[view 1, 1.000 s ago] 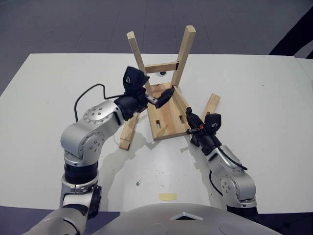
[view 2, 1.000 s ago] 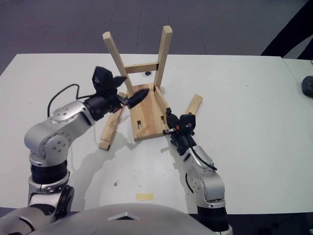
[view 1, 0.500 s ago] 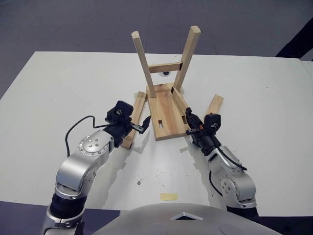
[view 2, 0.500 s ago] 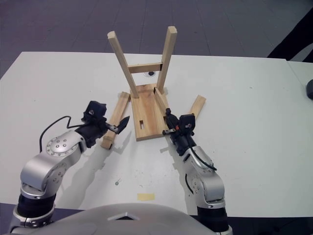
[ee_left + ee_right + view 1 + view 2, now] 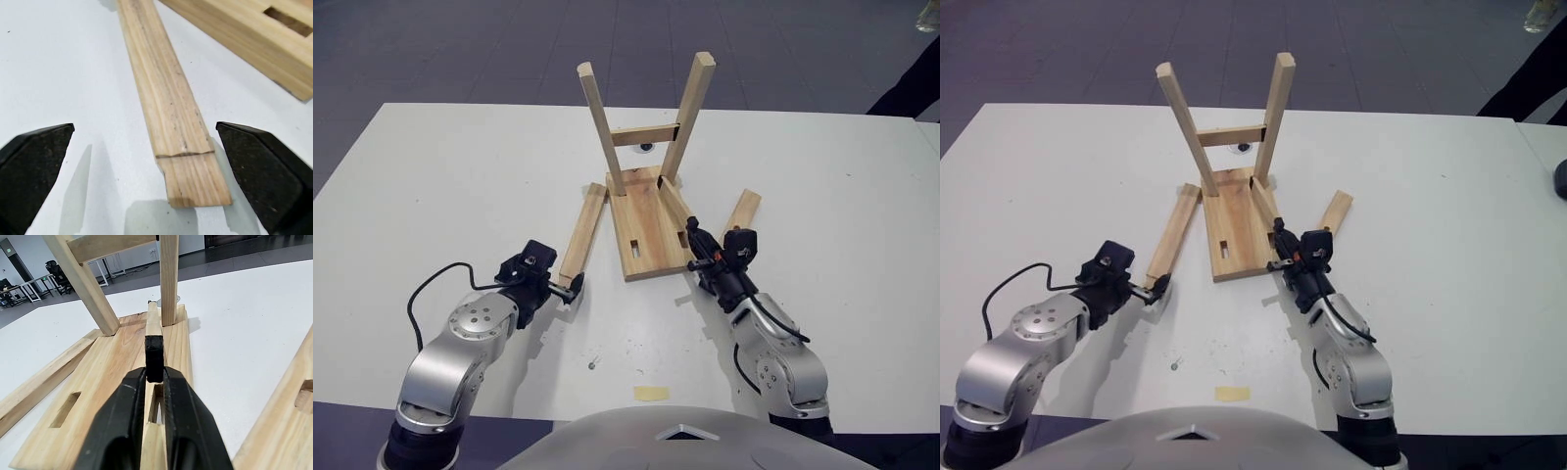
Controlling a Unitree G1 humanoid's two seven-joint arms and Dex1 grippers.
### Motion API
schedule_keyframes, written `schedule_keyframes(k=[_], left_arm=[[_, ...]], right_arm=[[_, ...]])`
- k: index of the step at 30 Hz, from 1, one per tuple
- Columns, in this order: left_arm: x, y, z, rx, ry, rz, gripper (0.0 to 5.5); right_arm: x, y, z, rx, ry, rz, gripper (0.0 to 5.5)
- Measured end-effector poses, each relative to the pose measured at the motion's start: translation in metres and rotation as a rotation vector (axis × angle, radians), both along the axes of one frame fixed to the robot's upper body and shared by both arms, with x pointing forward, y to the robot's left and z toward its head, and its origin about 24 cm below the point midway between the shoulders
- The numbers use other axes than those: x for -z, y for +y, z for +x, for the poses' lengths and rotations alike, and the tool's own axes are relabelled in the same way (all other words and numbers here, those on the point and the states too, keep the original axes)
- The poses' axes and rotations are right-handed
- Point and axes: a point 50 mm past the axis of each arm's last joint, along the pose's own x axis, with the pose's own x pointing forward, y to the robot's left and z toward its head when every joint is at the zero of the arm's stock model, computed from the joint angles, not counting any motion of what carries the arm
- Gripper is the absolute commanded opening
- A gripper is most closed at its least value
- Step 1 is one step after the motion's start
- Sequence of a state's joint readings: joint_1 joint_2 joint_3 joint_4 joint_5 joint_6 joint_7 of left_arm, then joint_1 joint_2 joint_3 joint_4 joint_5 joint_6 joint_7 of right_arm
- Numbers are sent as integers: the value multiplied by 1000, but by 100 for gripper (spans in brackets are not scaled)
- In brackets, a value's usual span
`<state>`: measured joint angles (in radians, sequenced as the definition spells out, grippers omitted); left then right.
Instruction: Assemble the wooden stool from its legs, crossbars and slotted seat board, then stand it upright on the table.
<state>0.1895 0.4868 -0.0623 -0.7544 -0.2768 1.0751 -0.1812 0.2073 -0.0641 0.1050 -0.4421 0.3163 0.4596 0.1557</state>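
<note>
Left eye view: white table (image 5: 431, 176), dark floor (image 5: 460, 49).

Silver round-jointed arms (image 5: 478, 325), black cable (image 5: 435, 274), black claws (image 5: 574, 286) (image 5: 693, 235), possibly orange-flecked.

I get bright, even overhead light on the white table (image 5: 440, 166), with soft, short shadows beside the loose leg (image 5: 166, 98) and no glare, the head views crisp, while the dark fingertips (image 5: 34, 171) and black fingers (image 5: 122, 431) blur near the wrist lenses.
</note>
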Motion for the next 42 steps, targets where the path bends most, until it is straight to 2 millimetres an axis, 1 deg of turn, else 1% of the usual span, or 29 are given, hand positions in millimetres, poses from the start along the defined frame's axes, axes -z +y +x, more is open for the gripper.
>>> schedule_keyframes(k=[2,5,11,12,14,19,21,23,26,29,33,36,37,39,40,41,42], left_arm=[[4,-1,-2,-2,18,-11,479],[14,-11,-1,19,55,-59,427],[21,-30,20,67,47,-95,331],[22,-31,22,66,47,-98,309],[24,-32,26,64,39,-99,288],[34,-29,48,76,-16,-98,223],[36,-28,56,83,-46,-91,207],[40,-27,64,101,-76,-90,204],[45,-26,66,126,-100,-94,204],[45,-24,65,131,-114,-104,204],[42,-15,67,105,-131,-168,204],[39,4,71,11,-110,-280,204],[36,15,72,-38,-96,-355,204],[27,31,69,-107,-73,-490,204],[19,40,68,-131,-68,-564,204],[7,49,66,-152,-66,-656,204],[-2,53,66,-166,-69,-718,204]], right_arm=[[0,0,0,0,0,0,39],[0,0,1,-2,-1,1,39],[0,0,1,-3,-1,-2,39],[0,0,1,-3,-1,-2,39],[0,-2,1,0,0,-6,39],[0,-2,0,0,1,-8,39],[0,-2,0,-1,1,-8,39],[0,-2,0,0,1,-8,39],[0,-2,0,-1,0,-8,39],[-1,-1,1,0,-1,-5,39],[-2,0,3,-1,-8,2,39],[-2,0,5,-1,-12,3,39],[-3,1,6,-1,-16,5,39],[-4,1,7,-4,-21,8,39],[-4,1,7,-5,-21,10,39],[-4,0,7,-4,-21,10,39],[-4,0,7,-4,-23,11,39]])
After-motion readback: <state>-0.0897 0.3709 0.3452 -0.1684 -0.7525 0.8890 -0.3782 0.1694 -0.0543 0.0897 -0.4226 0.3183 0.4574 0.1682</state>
